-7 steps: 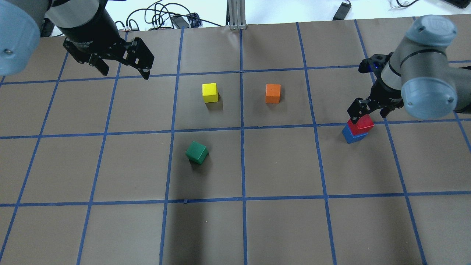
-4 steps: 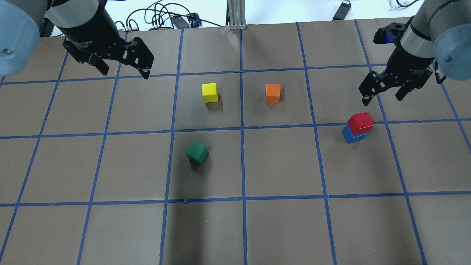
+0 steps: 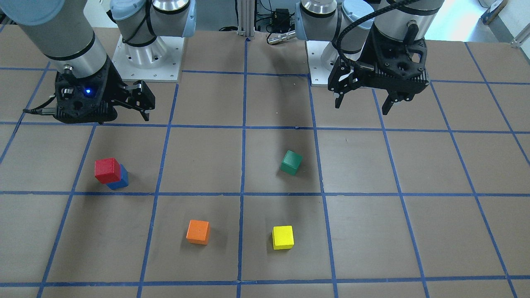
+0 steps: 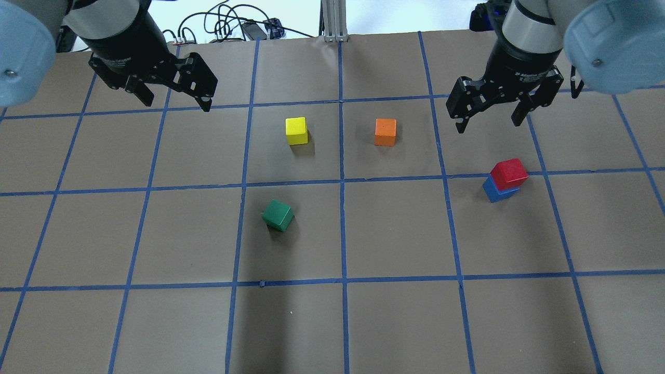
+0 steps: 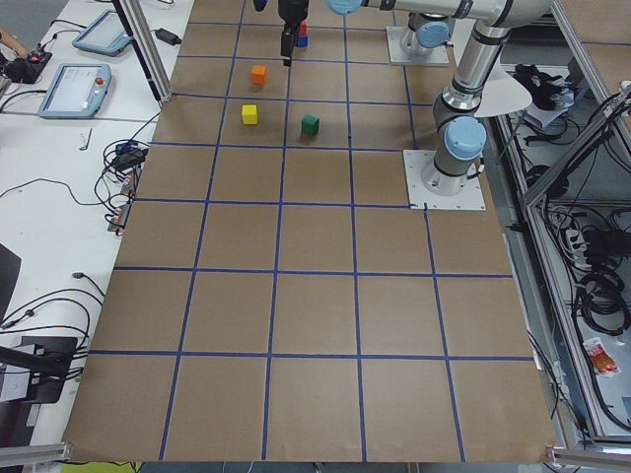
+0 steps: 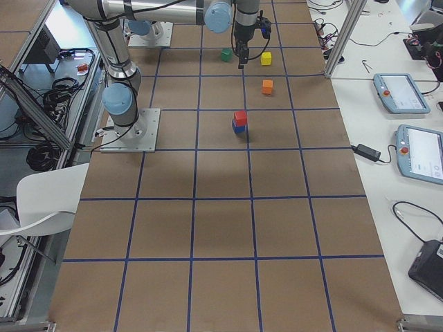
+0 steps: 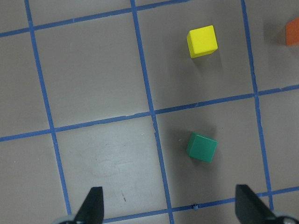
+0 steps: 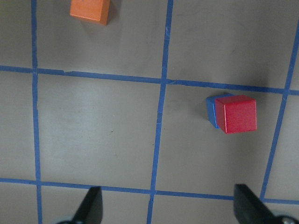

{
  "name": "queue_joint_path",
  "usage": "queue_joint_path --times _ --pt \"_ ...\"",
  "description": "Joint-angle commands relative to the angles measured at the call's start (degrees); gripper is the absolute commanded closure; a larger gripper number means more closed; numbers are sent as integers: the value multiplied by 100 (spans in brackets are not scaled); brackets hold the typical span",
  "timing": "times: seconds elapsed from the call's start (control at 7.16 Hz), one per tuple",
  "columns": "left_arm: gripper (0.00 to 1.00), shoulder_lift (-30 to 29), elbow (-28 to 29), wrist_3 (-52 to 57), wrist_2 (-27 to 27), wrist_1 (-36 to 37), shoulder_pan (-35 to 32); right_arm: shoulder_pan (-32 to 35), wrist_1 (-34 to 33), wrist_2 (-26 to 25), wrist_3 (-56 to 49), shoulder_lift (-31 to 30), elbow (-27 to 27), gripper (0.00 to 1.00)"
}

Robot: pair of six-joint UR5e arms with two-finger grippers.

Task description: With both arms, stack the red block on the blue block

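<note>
Red block [image 4: 509, 172] atop blue block [image 4: 497, 193], slightly offset, right of centre in the overhead view. Right gripper [image 4: 489, 123] higher in frame, spread wide, empty. Left gripper [image 4: 177, 103] upper left, likewise spread.

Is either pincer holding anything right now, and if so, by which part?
Nothing is held. The left pincer and the right pincer are both open and empty. The red block sits free on the blue block.
</note>
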Motion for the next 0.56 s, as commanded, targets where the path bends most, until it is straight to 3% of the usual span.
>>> queue_joint_path --times 0.0,0.42 --pt "0 -3 4 0 -3 0 0 72 21 47 681 -26 18 0" --pt "0 6 4 0 -3 0 0 63 -5 -40 656 -26 27 0"
